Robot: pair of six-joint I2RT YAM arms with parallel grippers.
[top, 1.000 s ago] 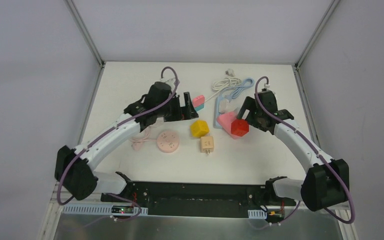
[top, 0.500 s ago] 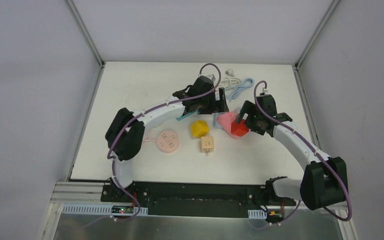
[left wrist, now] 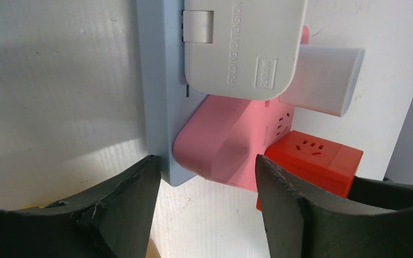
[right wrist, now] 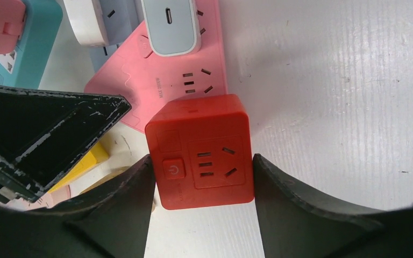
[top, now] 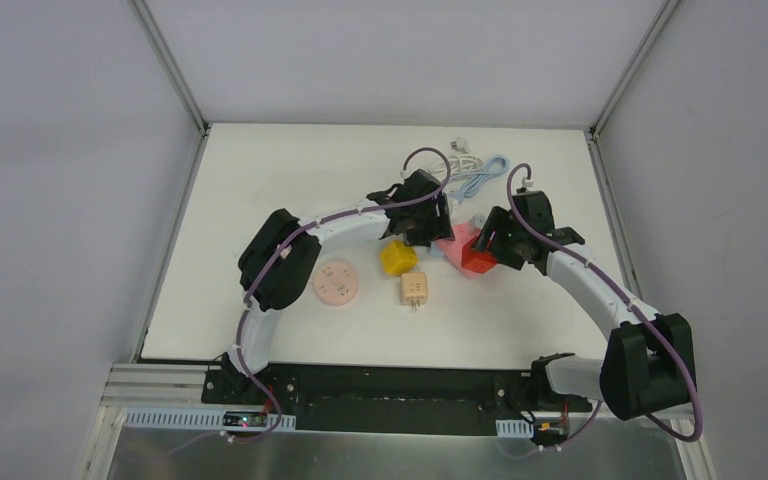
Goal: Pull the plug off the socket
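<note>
Resting on a pink power strip, right of centre, a red cube plug (top: 477,258) is being clamped by the right gripper (right wrist: 201,160). Its dark fingers (right wrist: 123,209) are being pressed against two opposite sides of the cube. The cube's socket face is being turned straight up, with its pin holes and a round power button showing. Being a cube, it is offering no clear long axis.

The plug is sitting on the socket face of the pink power strip (right wrist: 166,80); whether its pins are seated there cannot be told. The strip is lying flat, sockets up. Its long axis appears to be running from the cube toward the far left, though much of it is being hidden from above by the left arm.

The left gripper (left wrist: 205,160) is closing over the strip's rounded end, with nothing gripped between its fingers. A blue-grey strip (left wrist: 158,80) is lying alongside the pink one, and a white folding extension block (left wrist: 236,37) is sitting on top of it. A white charger (left wrist: 322,80) is standing out from the pink strip.

Nearer and to the left, a yellow cube (top: 398,257), a beige adapter (top: 415,290) and a round pink socket (top: 336,283) are lying apart from one another. Coiled cables (top: 475,170) are lying toward the far edge.
</note>
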